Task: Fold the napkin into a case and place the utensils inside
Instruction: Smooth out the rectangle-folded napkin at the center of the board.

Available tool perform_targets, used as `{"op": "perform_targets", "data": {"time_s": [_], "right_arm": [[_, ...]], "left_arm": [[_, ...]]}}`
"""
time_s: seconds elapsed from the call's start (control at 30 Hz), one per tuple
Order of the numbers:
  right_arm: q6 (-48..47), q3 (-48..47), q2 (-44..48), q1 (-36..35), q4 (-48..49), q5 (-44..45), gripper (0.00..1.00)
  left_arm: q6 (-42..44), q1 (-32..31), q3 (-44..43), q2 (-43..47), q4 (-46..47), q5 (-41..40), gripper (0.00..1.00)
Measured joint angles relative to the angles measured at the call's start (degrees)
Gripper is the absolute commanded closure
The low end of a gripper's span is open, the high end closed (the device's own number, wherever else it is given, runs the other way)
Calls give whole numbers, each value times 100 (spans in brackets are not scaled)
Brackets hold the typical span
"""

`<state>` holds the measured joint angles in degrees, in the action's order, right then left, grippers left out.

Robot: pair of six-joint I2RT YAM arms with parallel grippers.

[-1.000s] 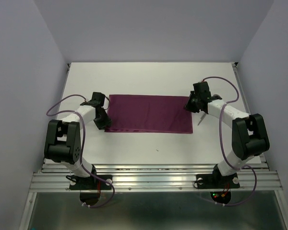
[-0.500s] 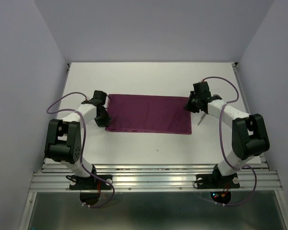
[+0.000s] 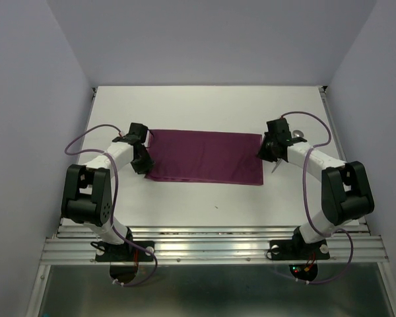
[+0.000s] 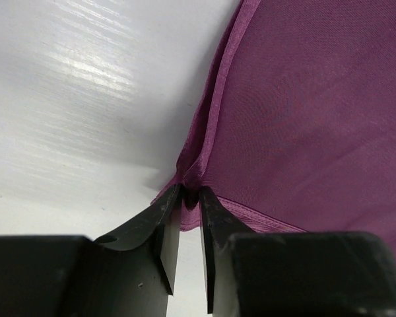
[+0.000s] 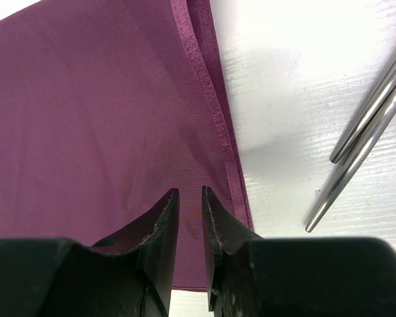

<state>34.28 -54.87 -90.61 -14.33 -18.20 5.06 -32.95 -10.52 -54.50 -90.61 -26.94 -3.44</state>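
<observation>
The plum napkin (image 3: 204,157) lies flat as a wide folded rectangle mid-table. My left gripper (image 3: 143,161) is at its left edge. In the left wrist view the gripper (image 4: 187,188) has its jaws a narrow gap apart, with a small pucker of the napkin's hem (image 4: 189,173) between the tips. My right gripper (image 3: 266,151) hovers over the right end of the napkin (image 5: 105,112), just inside the hem; this gripper (image 5: 190,191) is slightly open with nothing between its fingers. The utensils (image 5: 366,125), two shiny handles, lie on the table right of the cloth; the spoon bowl (image 3: 297,134) shows past the right wrist.
The white table (image 3: 204,105) is walled at the back and on both sides. The purple cables (image 3: 92,135) loop beside each arm. The arm bases sit on a metal rail (image 3: 211,241) at the near edge.
My left gripper has barely moved at the napkin's left edge, its jaws narrowing a little. The right gripper has shifted slightly nearer, uncovering the spoon bowl.
</observation>
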Motion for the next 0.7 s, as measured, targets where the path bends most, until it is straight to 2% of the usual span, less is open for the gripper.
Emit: {"op": "perform_targets", "data": {"time_s": [0.07, 0.2, 0.47, 0.57, 0.67, 0.7], "right_arm": [[0, 0, 0, 0, 0, 9, 74], [0, 0, 0, 0, -4, 9, 74], [0, 0, 0, 0, -26, 7, 74], [0, 0, 0, 0, -26, 7, 74], [0, 0, 0, 0, -26, 4, 74], [2, 0, 0, 0, -26, 4, 74]], "left_arm": [[11, 0, 0, 0, 15, -2, 71], [42, 0, 0, 0, 24, -2, 61], [79, 0, 0, 0, 46, -11, 62], [90, 0, 0, 0, 48, -22, 72], [103, 0, 0, 0, 55, -33, 89], [116, -2, 0, 0, 55, -37, 100]]}}
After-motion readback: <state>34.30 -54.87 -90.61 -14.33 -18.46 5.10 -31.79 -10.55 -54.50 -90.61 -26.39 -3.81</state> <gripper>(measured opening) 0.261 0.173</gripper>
